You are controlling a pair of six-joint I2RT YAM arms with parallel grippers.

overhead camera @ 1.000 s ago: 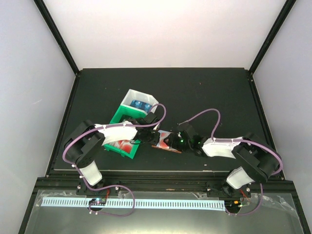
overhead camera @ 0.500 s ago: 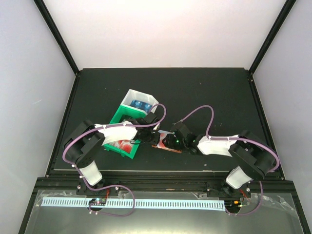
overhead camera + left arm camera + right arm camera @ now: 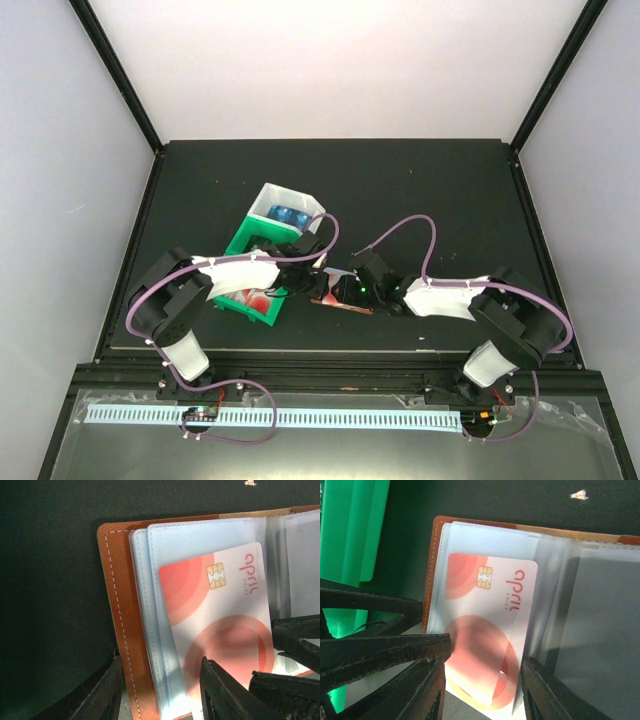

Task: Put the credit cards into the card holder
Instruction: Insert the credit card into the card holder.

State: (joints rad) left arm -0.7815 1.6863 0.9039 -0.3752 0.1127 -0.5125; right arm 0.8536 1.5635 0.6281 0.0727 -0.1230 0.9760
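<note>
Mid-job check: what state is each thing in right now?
card holder: open flat, clear pockets up
red-and-white card: lying on the clear pockets; inserted or not, unclear
left gripper: open, straddling the holder's edge
right gripper: astride the card; grip unclear
green tray: holding more red-and-white cards

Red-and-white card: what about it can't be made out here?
- Red-and-white card, near end: left wrist view, hidden behind the left gripper's fingers and the frame's edge.
- Whether the right gripper pinches it: right wrist view, contact unclear.
- Card holder: top view, too small, covered by grippers.
</note>
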